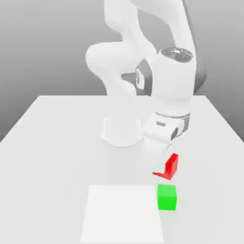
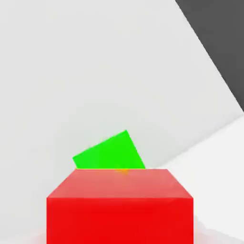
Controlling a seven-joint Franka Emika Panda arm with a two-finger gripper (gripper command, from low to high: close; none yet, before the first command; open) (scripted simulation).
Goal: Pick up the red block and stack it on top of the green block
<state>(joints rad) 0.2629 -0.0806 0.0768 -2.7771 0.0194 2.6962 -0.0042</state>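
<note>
gripper (image 1: 161, 159) clamped on the red block (image 1: 169, 167), in the air just above the green block (image 1: 167, 198), table's (image 1: 57, 124) front edge

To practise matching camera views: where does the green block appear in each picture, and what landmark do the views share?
Exterior view: the green block sits low, toward the exterior view's right, on the table, just below the lifted red block.
Hand view: the green block shows mid-frame, partly hidden behind the red block.
Shared landmark: the red block.
</note>
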